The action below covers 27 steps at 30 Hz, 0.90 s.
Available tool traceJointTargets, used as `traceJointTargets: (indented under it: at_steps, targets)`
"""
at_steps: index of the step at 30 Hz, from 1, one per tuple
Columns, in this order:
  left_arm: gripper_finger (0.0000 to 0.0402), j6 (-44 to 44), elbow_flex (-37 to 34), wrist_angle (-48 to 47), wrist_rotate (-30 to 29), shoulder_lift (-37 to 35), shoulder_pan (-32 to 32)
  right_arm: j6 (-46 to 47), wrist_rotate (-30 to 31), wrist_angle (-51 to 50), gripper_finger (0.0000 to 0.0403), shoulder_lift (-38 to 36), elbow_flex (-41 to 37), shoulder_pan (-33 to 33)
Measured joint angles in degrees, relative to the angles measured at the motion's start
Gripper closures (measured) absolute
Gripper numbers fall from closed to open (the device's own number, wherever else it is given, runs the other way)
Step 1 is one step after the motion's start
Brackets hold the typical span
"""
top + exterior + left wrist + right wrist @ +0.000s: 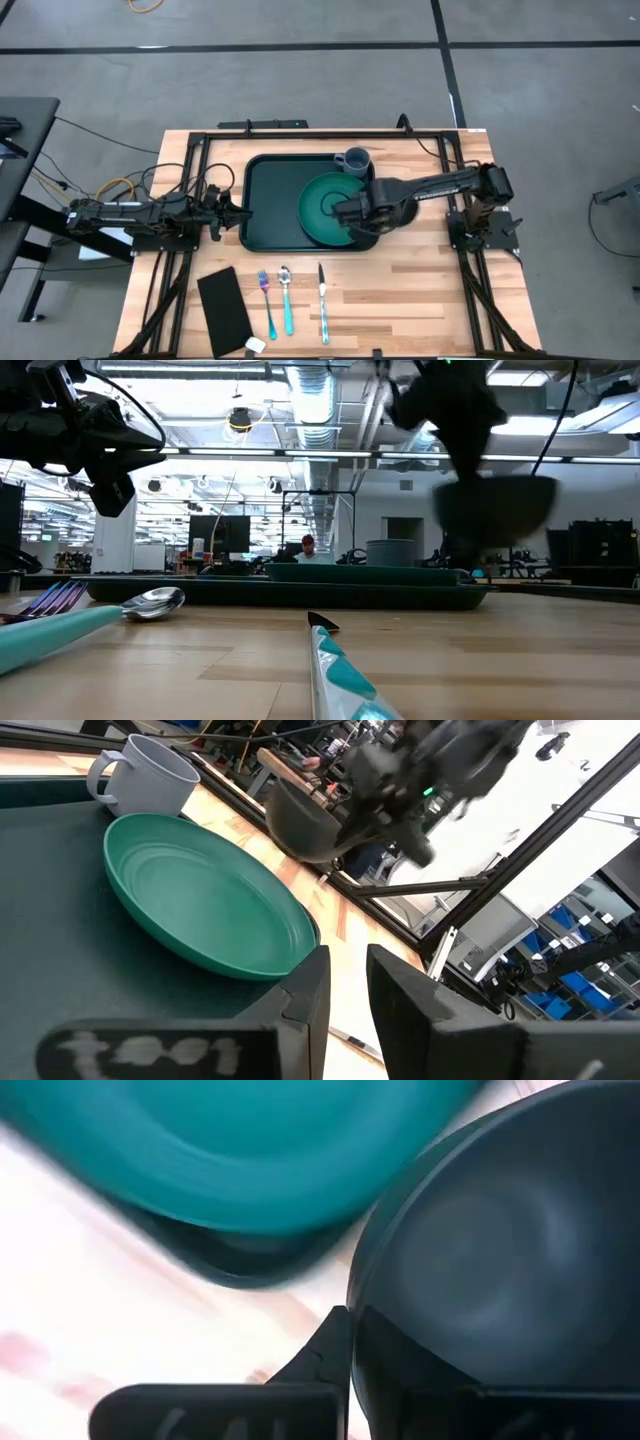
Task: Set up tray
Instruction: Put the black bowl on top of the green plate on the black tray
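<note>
Right gripper (pixel 352 212) grasps a dark round bowl (pixel 500 1250) by its rim, one finger (pixel 325 1350) outside the wall and the other inside. High view: gripper and bowl sit over the 4 o'clock portion of the round green plate (pixel 330 205), at the tray's 3 o'clock edge. Low view: bowl (pixel 495 510) hangs clear above the tray rim, not touching. Right arm reaches in from 3 o'clock of the table.

Large dark green rectangular plastic tray (pixel 268 205) lies flat at table centre, slightly toward 12 o'clock. Plate fills its 3 o'clock half. Grey handled mug (pixel 354 160) stands upright in the tray's 1 o'clock corner, just beside the plate.

Left gripper (pixel 228 208) waits at the tray's 9 o'clock edge, fingertips just over the rim, level with the tray's middle. Left wrist view shows its fingers (pixel 305 995) parted by a narrow gap, nothing between them: released.

Light wooden table (pixel 420 290), toward 6 o'clock of the tray:
- black rectangular napkin (pixel 224 310), at 7 o'clock, lying askew
- fork with teal handle (pixel 267 298), just beside the napkin
- spoon with teal handle (pixel 287 296), next to the fork
- knife with teal handle (pixel 323 295), a little apart toward 3 o'clock
- small white object (pixel 256 345) at the napkin's 5 o'clock corner; cannot tell what it is.

A person (pixel 308 546) shows in the room far behind the table.
</note>
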Motion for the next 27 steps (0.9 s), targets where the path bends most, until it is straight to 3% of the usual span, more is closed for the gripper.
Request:
traceJointTargets:
  at_steps: [8, 27]
  targets:
    - [0.0345, 0.0, 0.0, 0.0, 0.0, 0.0, 0.0, -19.1, -0.4, 8.1, 0.0402, 0.0, 9.7, -0.8]
    - [0.0345, 0.0, 0.0, 0.0, -0.5, 0.6, 0.0, -29.9, -3.6, 10.9, 0.0403, 10.3, 13.4, -1.5]
